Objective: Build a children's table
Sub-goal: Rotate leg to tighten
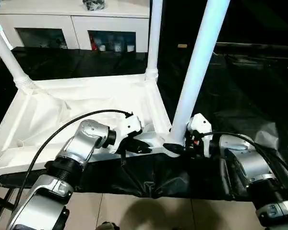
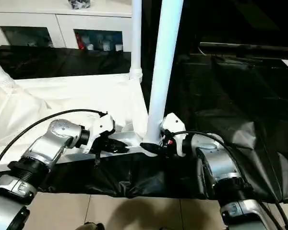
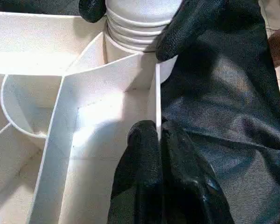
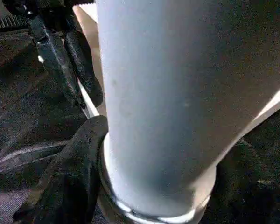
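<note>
The white tabletop [image 1: 62, 110] lies upside down on the black-covered work table, its ribbed underside facing up. Two white legs stand in its far corner sockets, one at the left [image 1: 7, 55] and one in the middle [image 1: 153, 38]. A third leg [image 1: 197, 62] stands tilted in the near right corner socket. My right gripper [image 1: 175, 143] is closed around that leg's ribbed base, one black finger [image 3: 186, 28] on each side. My left gripper [image 3: 158, 140] is shut on the tabletop's thin near rim [image 3: 156, 93], just left of that socket.
The black cloth [image 1: 240, 86] covers the work table to the right and hangs over its front edge. A white cabinet [image 1: 72, 24] with glass doors stands behind. Tiled floor [image 1: 149, 211] lies below the table's near edge. Cables run along both forearms.
</note>
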Robot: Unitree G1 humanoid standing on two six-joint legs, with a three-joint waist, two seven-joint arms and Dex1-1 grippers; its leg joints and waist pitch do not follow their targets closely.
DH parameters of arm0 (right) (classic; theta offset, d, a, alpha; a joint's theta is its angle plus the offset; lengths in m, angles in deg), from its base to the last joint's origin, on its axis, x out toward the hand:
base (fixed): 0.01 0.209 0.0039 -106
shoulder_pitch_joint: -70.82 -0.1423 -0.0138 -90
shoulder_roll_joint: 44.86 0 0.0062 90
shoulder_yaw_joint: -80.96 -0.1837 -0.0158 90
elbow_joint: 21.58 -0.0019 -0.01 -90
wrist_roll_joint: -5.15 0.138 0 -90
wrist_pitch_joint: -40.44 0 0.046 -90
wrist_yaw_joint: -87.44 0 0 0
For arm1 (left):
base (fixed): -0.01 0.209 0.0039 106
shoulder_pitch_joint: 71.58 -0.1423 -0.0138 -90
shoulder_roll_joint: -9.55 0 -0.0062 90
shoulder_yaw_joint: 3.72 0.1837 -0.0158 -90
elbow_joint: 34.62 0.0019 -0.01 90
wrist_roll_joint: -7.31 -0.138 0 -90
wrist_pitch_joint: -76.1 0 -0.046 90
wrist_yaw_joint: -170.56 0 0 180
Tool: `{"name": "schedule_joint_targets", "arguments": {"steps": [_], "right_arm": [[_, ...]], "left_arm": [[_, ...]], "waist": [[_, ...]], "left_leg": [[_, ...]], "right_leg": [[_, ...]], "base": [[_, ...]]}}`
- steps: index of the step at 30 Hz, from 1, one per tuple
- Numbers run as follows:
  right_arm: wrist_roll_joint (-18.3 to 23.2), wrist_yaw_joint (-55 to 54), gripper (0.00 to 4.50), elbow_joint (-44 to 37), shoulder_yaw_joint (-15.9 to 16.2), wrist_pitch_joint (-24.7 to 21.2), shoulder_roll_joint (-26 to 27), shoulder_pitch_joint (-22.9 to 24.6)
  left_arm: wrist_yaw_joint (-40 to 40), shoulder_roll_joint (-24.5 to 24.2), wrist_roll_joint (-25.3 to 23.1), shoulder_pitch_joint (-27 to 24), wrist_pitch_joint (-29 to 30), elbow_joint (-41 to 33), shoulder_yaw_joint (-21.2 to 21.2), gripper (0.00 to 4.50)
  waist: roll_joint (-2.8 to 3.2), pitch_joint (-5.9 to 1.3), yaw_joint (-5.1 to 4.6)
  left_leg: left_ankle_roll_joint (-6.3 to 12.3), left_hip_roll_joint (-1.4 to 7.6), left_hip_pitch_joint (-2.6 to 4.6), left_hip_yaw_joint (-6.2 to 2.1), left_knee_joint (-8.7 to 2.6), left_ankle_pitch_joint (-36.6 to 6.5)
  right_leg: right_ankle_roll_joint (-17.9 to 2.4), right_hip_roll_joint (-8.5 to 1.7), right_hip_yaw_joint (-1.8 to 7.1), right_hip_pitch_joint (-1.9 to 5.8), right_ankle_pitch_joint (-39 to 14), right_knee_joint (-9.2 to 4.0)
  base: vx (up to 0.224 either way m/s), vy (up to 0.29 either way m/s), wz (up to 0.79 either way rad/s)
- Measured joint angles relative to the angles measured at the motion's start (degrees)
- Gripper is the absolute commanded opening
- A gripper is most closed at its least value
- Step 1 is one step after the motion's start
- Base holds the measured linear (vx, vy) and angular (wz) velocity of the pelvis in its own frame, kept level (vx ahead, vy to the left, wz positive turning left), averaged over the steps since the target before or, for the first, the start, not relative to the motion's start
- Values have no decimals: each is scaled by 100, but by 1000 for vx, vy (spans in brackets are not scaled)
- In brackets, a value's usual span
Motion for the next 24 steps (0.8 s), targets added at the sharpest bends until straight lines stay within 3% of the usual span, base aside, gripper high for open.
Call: {"name": "schedule_joint_targets", "arguments": {"steps": [3,7,13,15,16,17,24], "right_arm": [[-101,-542,273,146,-97,-51,245,-52],[-384,-2457,272,1118,-442,10,952,-624],[-491,-3844,272,1739,-729,151,1449,-971],[-491,-3921,272,1853,-777,274,1502,-1004],[-480,-3912,328,1908,-807,302,1514,-1035],[-472,-3884,342,1955,-845,307,1525,-1066],[-494,-3625,386,2032,-779,586,1480,-1059]], "left_arm": [[-339,46,-34,-1,21,48,-50,0],[-1705,597,-288,202,177,429,-280,0],[-2675,1025,-410,251,437,451,-355,0],[-2719,1037,-412,251,437,451,-367,0],[-2725,1042,-416,251,436,450,-376,0],[-2725,1042,-416,251,435,448,-379,0],[-2500,961,-406,200,412,319,-359,0]], "waist": [[-1,-1,-34],[-3,1,-166],[-2,2,-189],[0,1,-189],[0,0,-188],[1,0,-188],[0,-1,-176]], "left_leg": [[0,1,3,-1,0,0],[0,-4,4,-2,14,0],[0,-7,4,-2,16,0],[0,-8,4,-2,15,0],[0,-8,4,-2,15,0],[0,-8,4,-2,15,0],[0,-4,1,-1,5,0]], "right_leg": [[-1,2,-1,-2,0,2],[-2,-2,-1,-8,1,-2],[-1,-2,-2,-8,0,-10],[-1,-2,-1,-9,0,-10],[-1,-2,-1,-8,1,-10],[-1,-1,0,-8,1,-9],[-1,-2,0,-10,1,-7]], "base": [[0,0,0],[0,0,0],[0,0,0],[0,0,0],[0,0,0],[0,0,0],[0,0,0]]}}
